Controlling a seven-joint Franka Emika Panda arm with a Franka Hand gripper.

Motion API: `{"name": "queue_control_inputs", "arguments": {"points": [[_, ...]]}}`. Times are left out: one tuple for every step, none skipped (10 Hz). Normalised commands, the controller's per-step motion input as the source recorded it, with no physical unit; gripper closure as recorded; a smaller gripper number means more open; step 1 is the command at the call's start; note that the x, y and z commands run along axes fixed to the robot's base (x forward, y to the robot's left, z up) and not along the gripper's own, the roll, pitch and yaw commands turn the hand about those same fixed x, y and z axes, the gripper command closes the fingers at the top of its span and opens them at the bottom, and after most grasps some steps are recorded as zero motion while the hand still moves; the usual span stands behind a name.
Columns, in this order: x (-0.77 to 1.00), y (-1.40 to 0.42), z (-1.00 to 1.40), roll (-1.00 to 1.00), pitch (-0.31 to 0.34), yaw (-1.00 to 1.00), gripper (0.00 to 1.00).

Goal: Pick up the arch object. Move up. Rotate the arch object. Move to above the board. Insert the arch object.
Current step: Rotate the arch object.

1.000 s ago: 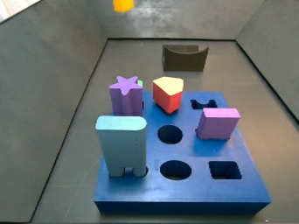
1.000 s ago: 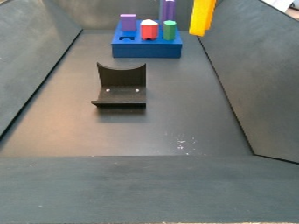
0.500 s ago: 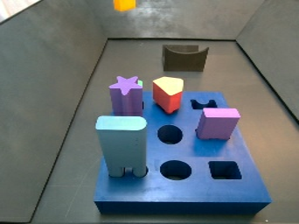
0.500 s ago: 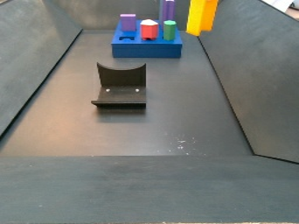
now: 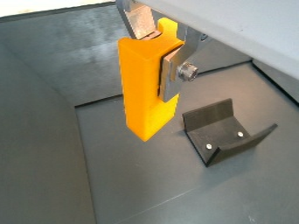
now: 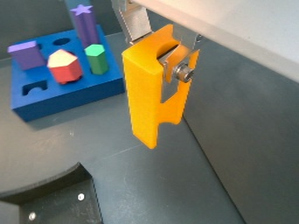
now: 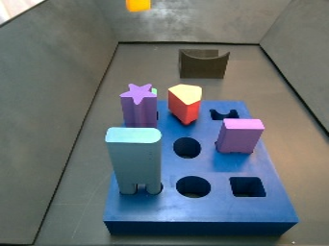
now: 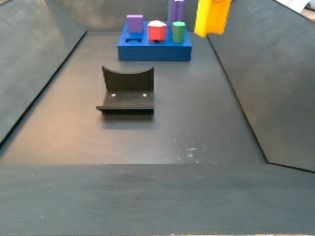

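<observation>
The arch object (image 5: pixel 145 92), a tall yellow-orange block, hangs upright in the air with my gripper (image 5: pixel 158 51) shut on its upper part. Both wrist views show one silver finger (image 6: pixel 177 72) pressed on its near side and the other finger behind its top. In a side view only the arch object's lower end (image 7: pixel 137 5) shows at the frame's upper edge, far beyond the board (image 7: pixel 218 207). Another side view puts the arch object (image 8: pixel 213 17) high up, just right of the dark-blue board (image 8: pixel 154 52). The gripper itself is out of both side views.
The dark fixture (image 8: pixel 127 89) stands on the floor between the board and the near end, and shows below the arch object (image 5: pixel 222 131). On the board stand a light-blue block (image 7: pixel 133 159), a purple star (image 7: pixel 139 100), a red piece (image 7: pixel 186 103) and a purple block (image 7: pixel 240 135). Grey walls enclose the floor.
The arch object has turned in a side view, still held. Nothing else has moved.
</observation>
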Motion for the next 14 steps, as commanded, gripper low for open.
{"name": "queue_control_inputs", "arguments": {"points": [[0.04,0.02,-0.02,0.00,0.016,-0.21,1.00],[0.00,0.00,0.00,0.00,0.000,-1.00,1.00],[0.00,0.00,0.00,0.00,0.000,-1.00,1.00],[0.00,0.00,0.00,0.00,0.000,-1.00,1.00],[0.00,0.00,0.00,0.00,0.000,-0.77,1.00],[0.00,0.01,0.00,0.00,0.000,-0.61,1.00],[0.00,0.01,0.00,0.00,0.000,-0.36,1.00],[0.00,0.01,0.00,0.00,0.000,-0.24,1.00],[0.00,0.00,-1.00,0.00,0.000,0.00,1.00],[0.00,0.00,-1.00,0.00,-0.003,0.03,1.00],[0.02,0.00,-1.00,0.00,-0.020,0.03,1.00],[0.02,0.00,-1.00,0.00,-0.018,0.03,1.00],[0.02,0.00,-1.00,-0.01,-0.028,0.02,1.00],[0.02,0.00,-1.00,-0.02,-0.038,0.02,1.00]]}}
